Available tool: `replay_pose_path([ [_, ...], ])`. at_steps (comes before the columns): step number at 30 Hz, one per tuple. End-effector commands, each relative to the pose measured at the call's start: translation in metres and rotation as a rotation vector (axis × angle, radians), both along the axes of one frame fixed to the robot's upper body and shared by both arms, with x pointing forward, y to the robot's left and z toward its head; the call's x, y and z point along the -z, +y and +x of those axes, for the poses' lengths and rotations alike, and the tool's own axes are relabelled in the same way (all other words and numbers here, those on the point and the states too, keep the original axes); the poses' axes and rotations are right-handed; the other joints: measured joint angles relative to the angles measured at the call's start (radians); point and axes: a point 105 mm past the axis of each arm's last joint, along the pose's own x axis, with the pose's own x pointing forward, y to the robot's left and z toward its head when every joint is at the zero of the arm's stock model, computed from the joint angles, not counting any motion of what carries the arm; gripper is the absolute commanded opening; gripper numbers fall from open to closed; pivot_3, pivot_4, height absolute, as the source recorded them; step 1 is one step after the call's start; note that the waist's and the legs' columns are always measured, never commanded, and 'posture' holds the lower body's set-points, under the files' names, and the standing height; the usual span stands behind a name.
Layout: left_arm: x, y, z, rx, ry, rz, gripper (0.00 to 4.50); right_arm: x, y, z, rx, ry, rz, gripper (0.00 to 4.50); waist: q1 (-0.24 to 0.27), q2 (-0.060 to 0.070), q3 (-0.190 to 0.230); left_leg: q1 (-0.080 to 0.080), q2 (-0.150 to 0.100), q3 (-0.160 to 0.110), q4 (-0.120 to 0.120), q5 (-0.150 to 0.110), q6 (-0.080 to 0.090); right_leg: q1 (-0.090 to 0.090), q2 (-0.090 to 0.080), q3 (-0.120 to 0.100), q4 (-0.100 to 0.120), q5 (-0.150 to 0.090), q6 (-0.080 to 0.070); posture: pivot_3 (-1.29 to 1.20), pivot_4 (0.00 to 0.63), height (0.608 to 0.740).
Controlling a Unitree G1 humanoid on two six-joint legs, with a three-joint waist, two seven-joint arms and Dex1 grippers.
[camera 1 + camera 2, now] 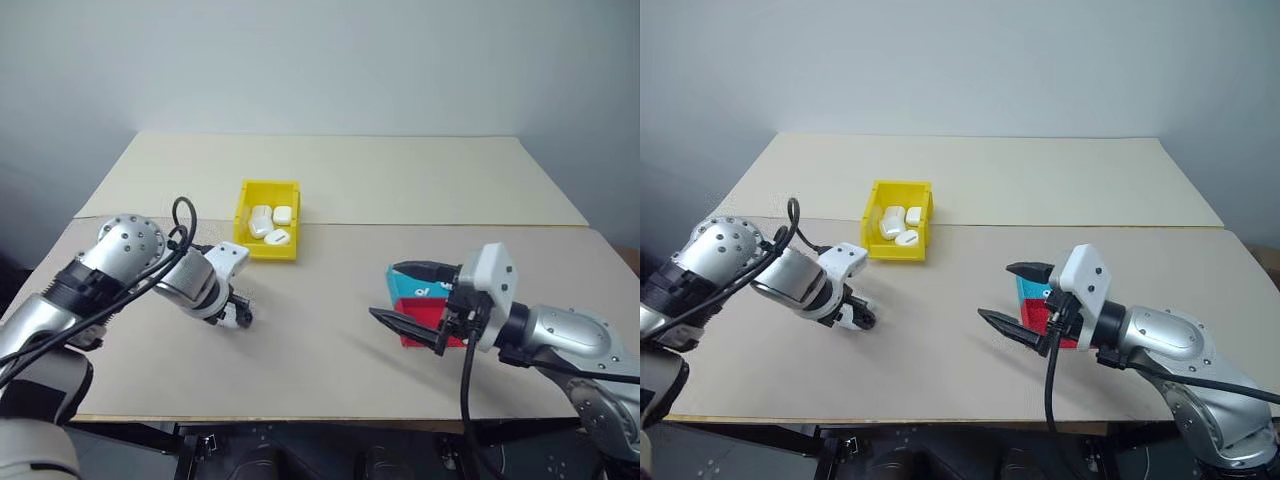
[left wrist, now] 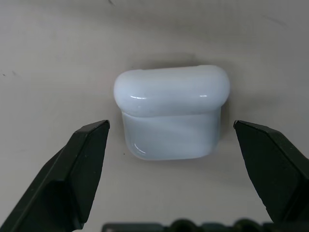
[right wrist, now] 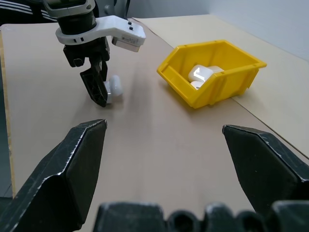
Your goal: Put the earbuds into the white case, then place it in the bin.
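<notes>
Both jaws gape: the left wrist view shows the white case (image 2: 171,112) lying closed between the left's.

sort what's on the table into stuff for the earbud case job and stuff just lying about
For the job:
- white case, lid shut, lying on the table between the open fingers of the left tool
- yellow bin, already holding other white cases

Lying about:
- red tray and teal tray, behind the open right tool
</notes>
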Motion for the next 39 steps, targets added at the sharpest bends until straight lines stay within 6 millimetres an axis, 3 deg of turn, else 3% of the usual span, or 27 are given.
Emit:
replay_pose_path([
  [1,0.002,-0.001,0.002,-0.017,0.000,-0.004,4.50,-0.008,0.005,-0.006,-0.020,-0.040,0.012,4.46,0.000,0.000,0.000,0.000,0.000,0.000,0.000,0.000,0.000,0.000,0.000,0.000,0.000,0.000,0.000,0.00,0.150,0.740],
  [5,0.006,0.001,0.002,-0.042,0.007,0.005,4.50,-0.008,0.006,-0.007,-0.023,-0.037,0.015,4.46,0.000,0.000,0.000,0.000,0.000,0.000,0.000,0.000,0.000,0.000,0.000,0.000,0.000,0.000,0.000,0.00,0.150,0.740],
  [8,0.006,0.002,0.003,-0.057,-0.008,0.004,3.97,-0.007,0.007,-0.007,-0.025,-0.034,0.016,4.50,0.000,0.000,0.000,0.000,0.000,0.000,0.000,0.000,0.000,0.000,0.000,0.000,0.000,0.000,0.000,0.00,0.150,0.740],
  [12,0.006,0.004,0.005,-0.078,-0.014,0.001,2.78,-0.007,0.007,-0.007,-0.029,-0.032,0.016,4.50,-0.001,0.000,0.000,0.001,0.000,0.000,0.000,0.000,0.000,0.001,0.000,0.000,0.000,0.000,0.000,0.00,0.150,0.740],
  [15,-0.001,0.006,0.002,-0.067,-0.064,-0.023,2.78,-0.007,0.007,-0.008,-0.032,-0.030,0.017,4.50,-0.004,0.000,0.000,0.003,0.000,0.000,-0.001,0.000,0.000,0.001,0.000,0.001,0.001,0.000,0.000,0.00,0.150,0.740],
  [20,-0.044,0.004,-0.014,0.118,-0.379,-0.107,2.78,-0.006,0.004,-0.009,-0.033,-0.023,0.019,4.50,-0.009,-0.001,0.000,0.001,0.000,0.001,-0.003,0.004,-0.006,-0.001,0.000,0.002,0.000,0.000,0.000,0.00,0.150,0.740],
  [24,-0.074,0.003,-0.010,0.218,-0.715,-0.185,2.78,-0.005,0.003,-0.006,-0.032,-0.023,0.023,4.50,0.002,-0.001,0.000,0.002,-0.001,0.007,-0.003,0.004,-0.006,0.000,0.000,0.001,-0.001,0.000,0.000,0.00,0.150,0.740],
  [30,-0.089,-0.028,-0.014,0.509,-1.032,-0.509,2.78,-0.012,-0.001,-0.001,-0.045,-0.052,-0.016,4.50,0.021,0.000,-0.001,0.003,-0.001,0.008,-0.004,0.001,-0.001,0.001,0.000,-0.001,-0.001,0.000,-0.001,0.00,0.150,0.740],
  [33,-0.081,-0.054,-0.024,0.762,-0.909,-0.723,2.78,-0.016,-0.010,-0.001,-0.084,-0.065,-0.172,4.50,0.027,0.000,-0.001,-0.001,-0.001,0.008,-0.004,0.000,0.000,-0.001,-0.001,-0.002,-0.002,0.000,-0.001,0.00,0.150,0.740],
  [39,-0.082,-0.087,-0.027,1.067,-0.910,-0.931,2.78,-0.009,-0.046,0.021,-0.061,-0.006,-0.610,4.50,0.023,0.000,-0.001,-0.001,-0.001,0.007,-0.001,-0.001,0.002,0.001,0.000,-0.003,-0.003,0.000,-0.001,0.00,0.150,0.740],
])
